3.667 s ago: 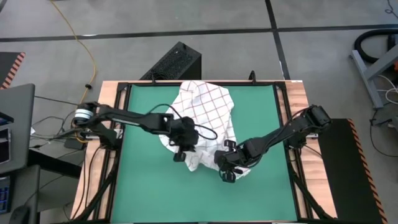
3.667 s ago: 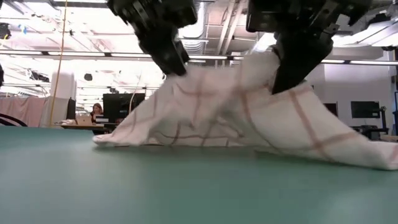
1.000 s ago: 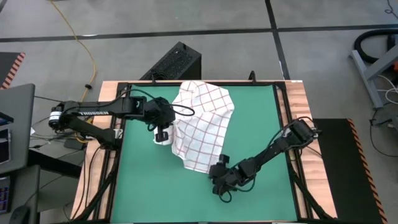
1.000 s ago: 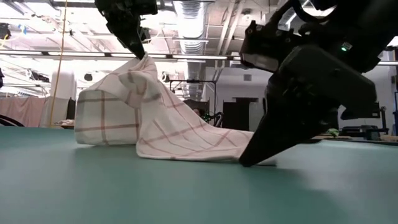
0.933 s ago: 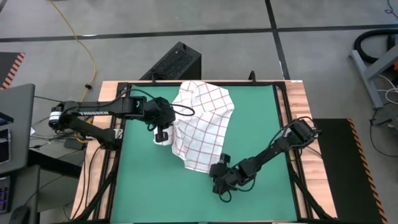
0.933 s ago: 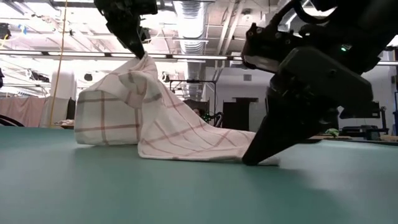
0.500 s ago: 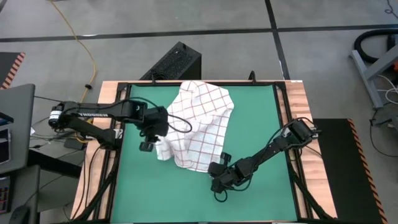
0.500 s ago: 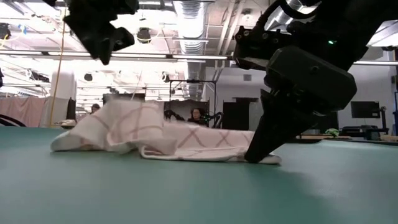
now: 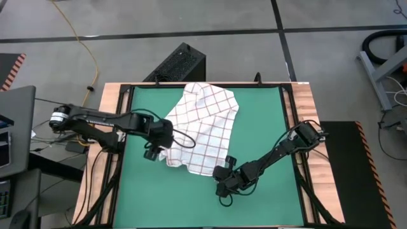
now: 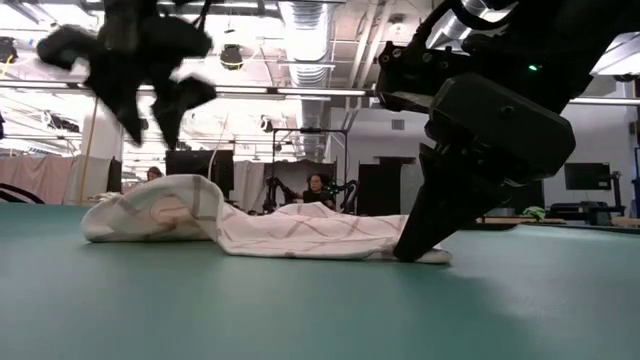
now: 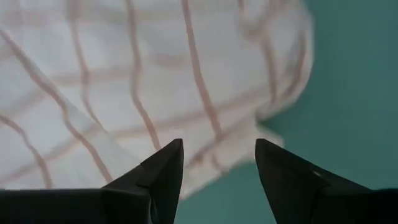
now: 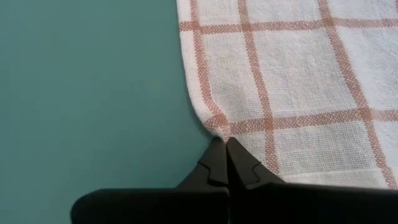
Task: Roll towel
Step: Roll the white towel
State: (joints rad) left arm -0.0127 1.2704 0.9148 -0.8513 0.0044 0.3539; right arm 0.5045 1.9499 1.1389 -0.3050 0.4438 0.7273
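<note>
Soft white red-checked cloth towel (image 9: 202, 127): lying crumpled on green-matted tabletop (image 9: 267, 127). Left end effector (image 9: 151, 154): hovering open above its edge. Right end effector (image 12: 226, 144): pinching shut on towel's near corner.

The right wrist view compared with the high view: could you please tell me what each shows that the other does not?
Only the right wrist view shows the right tool shut, pinching the towel at its edge, with the red weave close up. Only the high view shows the whole towel lying rumpled on the green mat, the left tool at its opposite side, both arms, and the floor around the table. Both show the right tool at the towel's near corner, and green mat beside it.
</note>
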